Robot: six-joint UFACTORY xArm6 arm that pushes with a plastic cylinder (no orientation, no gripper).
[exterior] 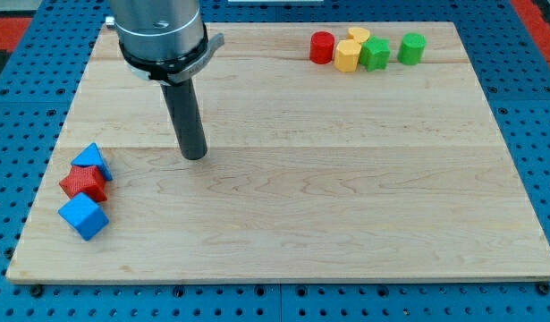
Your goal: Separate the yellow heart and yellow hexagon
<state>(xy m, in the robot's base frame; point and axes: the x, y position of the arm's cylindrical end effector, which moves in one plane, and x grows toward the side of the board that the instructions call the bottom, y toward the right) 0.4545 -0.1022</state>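
No fingers here; my tip [195, 156] rests on the wooden table [346, 197], well apart from the touching yellow heart block [358, 35] and yellow hexagon block [347, 56] at the view's top right, so I judge a long approach first.

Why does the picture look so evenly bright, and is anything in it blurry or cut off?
In the camera view, soft light from above leaves only faint shadows under my tip and beside the yellow hexagon; the wooden board shows no harsh glare; everything looks sharp; the arm's upper housing is cropped by the view's top.
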